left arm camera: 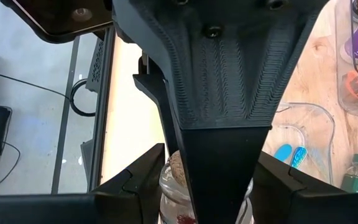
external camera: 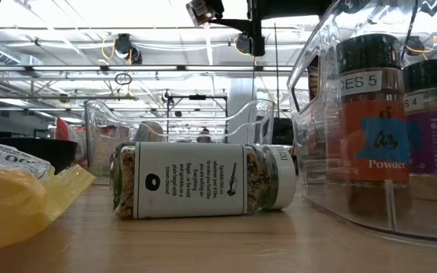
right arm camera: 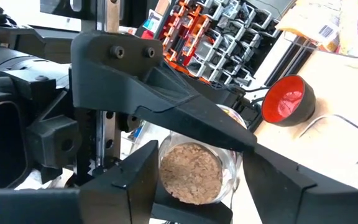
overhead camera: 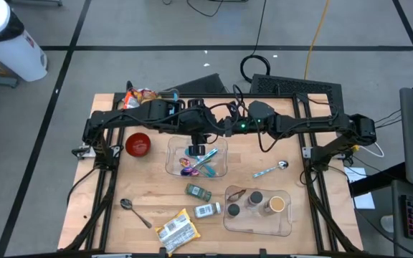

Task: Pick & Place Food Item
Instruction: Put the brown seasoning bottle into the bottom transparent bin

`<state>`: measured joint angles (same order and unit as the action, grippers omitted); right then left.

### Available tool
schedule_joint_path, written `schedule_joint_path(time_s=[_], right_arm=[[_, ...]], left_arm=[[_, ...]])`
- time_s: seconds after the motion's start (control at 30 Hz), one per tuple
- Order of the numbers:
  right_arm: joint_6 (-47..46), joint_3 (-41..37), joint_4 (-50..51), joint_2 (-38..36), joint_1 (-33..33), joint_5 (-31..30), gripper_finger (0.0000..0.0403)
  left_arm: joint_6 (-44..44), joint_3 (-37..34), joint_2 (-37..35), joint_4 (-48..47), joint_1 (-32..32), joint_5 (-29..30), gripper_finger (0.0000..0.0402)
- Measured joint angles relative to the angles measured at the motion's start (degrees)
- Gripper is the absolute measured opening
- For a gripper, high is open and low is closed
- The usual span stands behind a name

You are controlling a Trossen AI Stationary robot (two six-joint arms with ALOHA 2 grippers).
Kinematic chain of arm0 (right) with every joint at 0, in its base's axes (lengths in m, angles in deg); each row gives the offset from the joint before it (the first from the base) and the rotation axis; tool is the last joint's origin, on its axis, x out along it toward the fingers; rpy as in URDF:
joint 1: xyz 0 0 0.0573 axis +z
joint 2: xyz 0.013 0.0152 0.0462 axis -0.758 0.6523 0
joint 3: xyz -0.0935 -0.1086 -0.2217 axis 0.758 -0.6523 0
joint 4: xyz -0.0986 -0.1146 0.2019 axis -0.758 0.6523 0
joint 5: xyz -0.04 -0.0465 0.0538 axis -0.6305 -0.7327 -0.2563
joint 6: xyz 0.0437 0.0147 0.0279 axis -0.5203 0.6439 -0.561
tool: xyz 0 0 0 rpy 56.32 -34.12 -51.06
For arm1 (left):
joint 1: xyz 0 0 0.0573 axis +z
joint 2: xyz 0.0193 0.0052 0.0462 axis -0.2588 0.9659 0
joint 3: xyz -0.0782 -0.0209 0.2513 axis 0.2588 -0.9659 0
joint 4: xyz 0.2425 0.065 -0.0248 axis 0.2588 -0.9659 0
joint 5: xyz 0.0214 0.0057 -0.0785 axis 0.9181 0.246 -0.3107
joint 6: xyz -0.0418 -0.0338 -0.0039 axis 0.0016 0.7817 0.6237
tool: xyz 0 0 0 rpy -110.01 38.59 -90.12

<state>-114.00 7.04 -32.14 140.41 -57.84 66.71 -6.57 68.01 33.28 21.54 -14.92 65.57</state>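
The jar [right arm camera: 190,173] with the cork lid is showing only in part, the dark fingers [right arm camera: 126,186] covering its sides. In the overhead view both grippers are hiding it completely. The label on the lying bottle [external camera: 196,180] is too small to read. The yellow bag [external camera: 14,201] is running off the edge.

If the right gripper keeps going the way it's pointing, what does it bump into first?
Most likely the cork-topped glass jar sitting right between the right gripper fingers. Just past it is the left arm's gripper, though how close is hard to judge.
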Motion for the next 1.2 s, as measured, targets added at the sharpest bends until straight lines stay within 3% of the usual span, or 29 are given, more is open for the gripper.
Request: schedule_joint_path(time_s=[0.57, 0.87, 1.2], right_arm=[[0.0, 0.0, -0.1, 0.0, 0.0, 0.0, 0.0184], [-0.3, 0.1, -0.8, 0.1, 0.1, 1.4, 0.0166], [0.0, 0.1, -0.9, 0.1, 0.1, 1.6, 0.0161]], left_arm=[[-0.1, 0.0, 0.1, 0.2, 0.0, 1.2, 0.0179], [-0.4, 0.2, 0.2, 2.4, -0.1, 1.5, 0.0234], [0.8, 0.2, 0.2, 1.8, -0.1, 1.3, 0.0216]])
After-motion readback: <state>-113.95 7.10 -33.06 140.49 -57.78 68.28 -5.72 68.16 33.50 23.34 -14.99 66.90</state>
